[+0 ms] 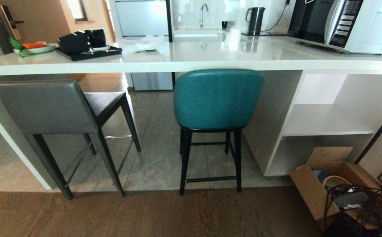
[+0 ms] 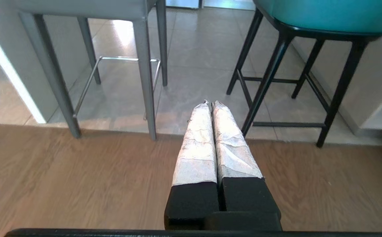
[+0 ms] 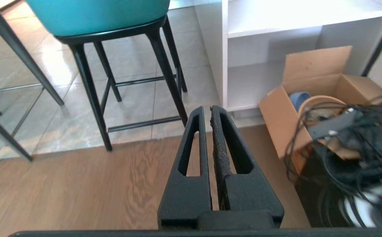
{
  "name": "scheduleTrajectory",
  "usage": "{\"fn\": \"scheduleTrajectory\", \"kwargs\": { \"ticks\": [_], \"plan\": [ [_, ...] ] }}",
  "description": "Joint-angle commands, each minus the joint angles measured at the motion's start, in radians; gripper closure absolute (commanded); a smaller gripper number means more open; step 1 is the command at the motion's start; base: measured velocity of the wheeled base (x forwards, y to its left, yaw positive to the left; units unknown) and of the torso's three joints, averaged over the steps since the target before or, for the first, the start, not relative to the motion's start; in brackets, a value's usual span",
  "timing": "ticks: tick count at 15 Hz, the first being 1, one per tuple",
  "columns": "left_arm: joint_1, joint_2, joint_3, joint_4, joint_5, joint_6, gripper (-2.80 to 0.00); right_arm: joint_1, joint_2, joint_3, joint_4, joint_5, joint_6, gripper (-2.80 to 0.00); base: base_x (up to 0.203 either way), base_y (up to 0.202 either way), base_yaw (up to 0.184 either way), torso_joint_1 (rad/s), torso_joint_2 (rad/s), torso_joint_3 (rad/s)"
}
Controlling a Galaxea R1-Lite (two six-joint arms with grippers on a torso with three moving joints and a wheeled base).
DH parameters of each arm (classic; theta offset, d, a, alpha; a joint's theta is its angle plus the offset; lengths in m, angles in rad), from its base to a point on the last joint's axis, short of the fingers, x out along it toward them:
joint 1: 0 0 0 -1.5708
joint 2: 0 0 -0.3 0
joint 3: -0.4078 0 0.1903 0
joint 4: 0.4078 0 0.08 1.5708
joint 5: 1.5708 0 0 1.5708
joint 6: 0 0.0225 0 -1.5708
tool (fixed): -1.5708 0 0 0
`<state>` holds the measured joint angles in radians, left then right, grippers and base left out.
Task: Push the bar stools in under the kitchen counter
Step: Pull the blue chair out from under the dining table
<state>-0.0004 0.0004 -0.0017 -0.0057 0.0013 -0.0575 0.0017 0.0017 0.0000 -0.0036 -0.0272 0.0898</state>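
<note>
Above wood floor, left end effector [image 2: 211,102] closed, empty

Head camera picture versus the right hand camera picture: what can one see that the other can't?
Only the head view shows the white counter top, the microwave, the kettle and the grey stool's back. Only the right wrist view shows the right gripper, shut, hanging over the wood floor. Both show the teal stool, the white shelves and the cardboard box with cables.
</note>
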Motion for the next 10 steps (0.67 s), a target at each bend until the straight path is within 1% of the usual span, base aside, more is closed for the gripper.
{"fn": "scheduleTrajectory", "kwargs": {
  "ticks": [1,10],
  "plan": [
    [0.0,0.0,0.0,0.0,0.0,-0.001,0.0,0.001,0.001,0.0,-0.001,0.0,0.001,0.0,0.194,0.0,0.001,0.002,0.0,0.003],
    [0.0,0.0,0.0,0.0,0.0,-0.001,0.0,0.0,0.001,0.0,-0.001,0.0,0.001,0.0,0.194,0.0,0.002,0.003,0.0,0.001]
  ]
}}
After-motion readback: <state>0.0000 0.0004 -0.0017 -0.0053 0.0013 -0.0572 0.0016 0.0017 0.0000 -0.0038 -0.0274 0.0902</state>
